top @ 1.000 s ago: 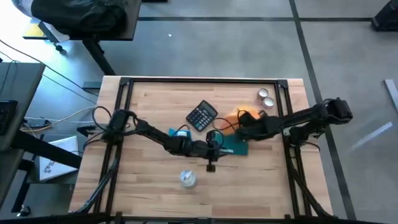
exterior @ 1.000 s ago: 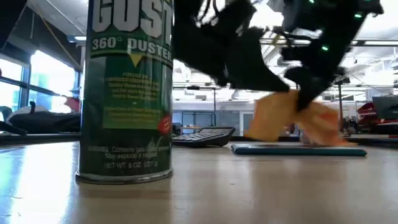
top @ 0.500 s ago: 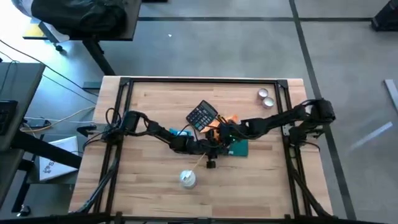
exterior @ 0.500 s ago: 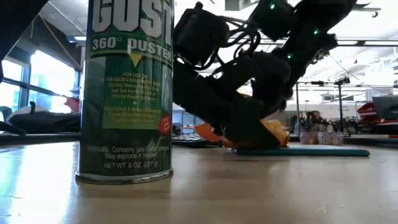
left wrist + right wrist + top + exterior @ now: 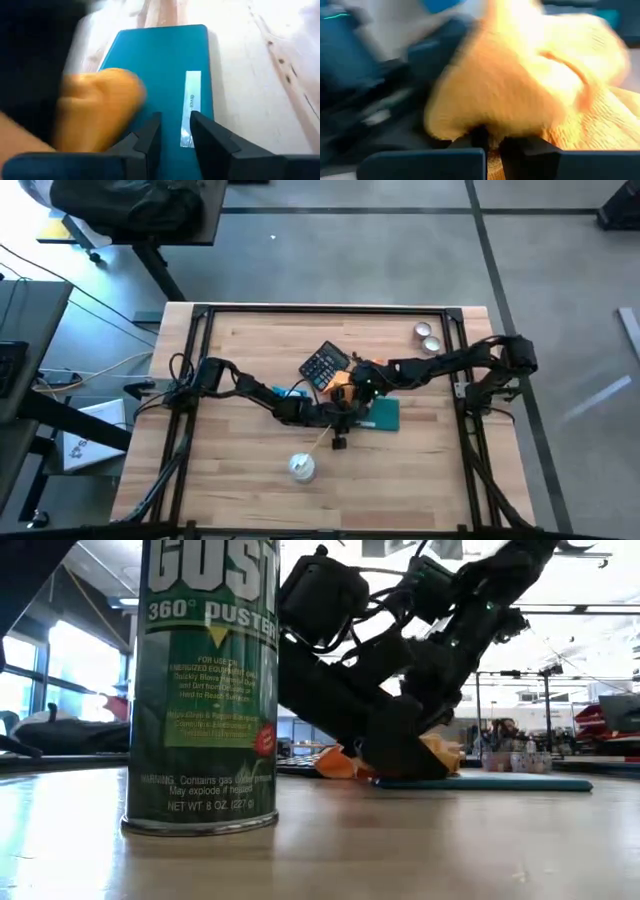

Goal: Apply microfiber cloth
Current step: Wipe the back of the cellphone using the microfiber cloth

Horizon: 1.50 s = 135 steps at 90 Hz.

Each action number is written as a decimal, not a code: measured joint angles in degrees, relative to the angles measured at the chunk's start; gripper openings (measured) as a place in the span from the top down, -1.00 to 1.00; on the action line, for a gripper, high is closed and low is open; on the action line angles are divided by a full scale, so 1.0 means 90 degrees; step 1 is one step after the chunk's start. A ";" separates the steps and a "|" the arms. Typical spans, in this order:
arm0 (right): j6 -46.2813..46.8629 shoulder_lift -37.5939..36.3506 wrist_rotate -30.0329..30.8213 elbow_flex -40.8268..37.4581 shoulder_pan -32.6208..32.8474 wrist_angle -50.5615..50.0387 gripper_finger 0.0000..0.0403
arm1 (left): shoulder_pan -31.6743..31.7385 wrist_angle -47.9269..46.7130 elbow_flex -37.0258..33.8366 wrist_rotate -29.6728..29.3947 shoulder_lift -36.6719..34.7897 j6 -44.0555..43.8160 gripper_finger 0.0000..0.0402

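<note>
On the table (image 5: 240, 470), a teal tablet (image 5: 165, 65) is pinned by the left gripper (image 5: 175, 132), its fingers nearly together on the edge. The orange cloth (image 5: 520, 85) is clamped in the right gripper (image 5: 492, 142) and pressed on the tablet's near end. Wiping appears begun; most of the surface is judged left.

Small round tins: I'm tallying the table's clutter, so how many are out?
2. Both small round tins sit side by side near the table's far right corner, beyond the right arm. Others could hide under the arms.
</note>
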 joint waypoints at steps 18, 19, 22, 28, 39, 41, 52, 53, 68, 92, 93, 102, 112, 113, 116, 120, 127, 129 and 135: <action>-0.0133 -0.0091 -0.0647 0.0010 0.0064 0.0047 1.00 | 0.0017 -0.0015 -0.0023 -0.0012 -0.0004 -0.0054 0.54; -0.0137 -0.0086 -0.0646 0.0005 0.0078 0.0034 1.00 | 0.0018 -0.0010 -0.0023 -0.0011 -0.0004 -0.0054 0.54; -0.0161 -0.0079 -0.0660 -0.0008 0.0124 -0.0016 1.00 | 0.0021 -0.0020 -0.0023 -0.0004 -0.0004 -0.0014 0.54; -0.0263 -0.0084 -0.0654 -0.0009 0.0192 0.0010 1.00 | 0.0013 -0.0061 -0.0026 -0.0011 -0.0004 -0.0005 0.54; -0.0901 -0.0041 -0.0778 -0.0009 0.0299 0.0055 1.00 | -0.0057 -0.0087 -0.0040 0.0008 -0.0085 0.0109 0.54; -0.1117 -0.0020 -0.0812 -0.0011 0.0319 0.0077 1.00 | -0.0068 -0.0098 -0.0041 -0.0011 -0.0104 0.0142 0.54; -0.2122 0.0037 -0.0816 -0.0229 0.0351 0.0335 1.00 | -0.0140 0.0071 -0.0063 -0.0008 -0.0190 0.0303 0.54; -0.2182 0.0038 -0.0815 -0.0266 0.0340 0.0422 1.00 | -0.0148 0.0125 -0.0061 0.0026 -0.0192 0.0318 0.54; -0.2573 0.0074 -0.1560 -0.0792 0.0120 0.1934 1.00 | -0.0180 0.0323 -0.0052 0.0724 -0.0210 0.0388 0.54; -0.3000 0.0125 -0.2095 -0.1034 0.0004 0.2792 1.00 | -0.0241 0.0486 -0.0055 0.0989 -0.0213 0.0430 0.54; -0.3006 0.0129 -0.2103 -0.1034 0.0004 0.2766 1.00 | -0.0252 0.0486 -0.0055 0.0990 -0.0213 0.0446 0.54; -0.3116 0.0218 -0.2186 -0.1033 0.0002 0.2654 1.00 | -0.0333 0.0554 -0.0055 0.1007 -0.0213 0.0513 0.55; -0.3135 0.0391 -0.2207 -0.1027 -0.0001 0.2671 1.00 | -0.0403 0.1032 -0.0144 0.1014 -0.0215 0.0560 0.58; -0.3135 0.0410 -0.2207 -0.1027 -0.0001 0.2682 1.00 | -0.0406 0.1138 -0.0186 0.1013 -0.0217 0.0559 0.58; -0.3133 0.0463 -0.2201 -0.1020 -0.0008 0.2709 1.00 | -0.0408 0.1439 -0.0338 0.1015 -0.0250 0.0534 0.60; -0.3133 0.0512 -0.2164 -0.1015 -0.0024 0.2726 1.00 | -0.0391 0.1855 -0.0561 0.1022 -0.0278 0.0455 0.62; -0.3135 0.0572 -0.1965 -0.1002 -0.0077 0.2793 1.00 | -0.0283 0.2569 -0.0963 0.1037 -0.0344 0.0190 0.66; -0.3133 0.0574 -0.1869 -0.1005 -0.0103 0.2790 1.00 | -0.0240 0.2690 -0.1087 0.1032 -0.0365 0.0108 0.67; -0.3119 0.0553 -0.1470 -0.1003 -0.0174 0.2789 1.00 | -0.0113 0.3053 -0.1353 0.1019 -0.0371 -0.0112 0.70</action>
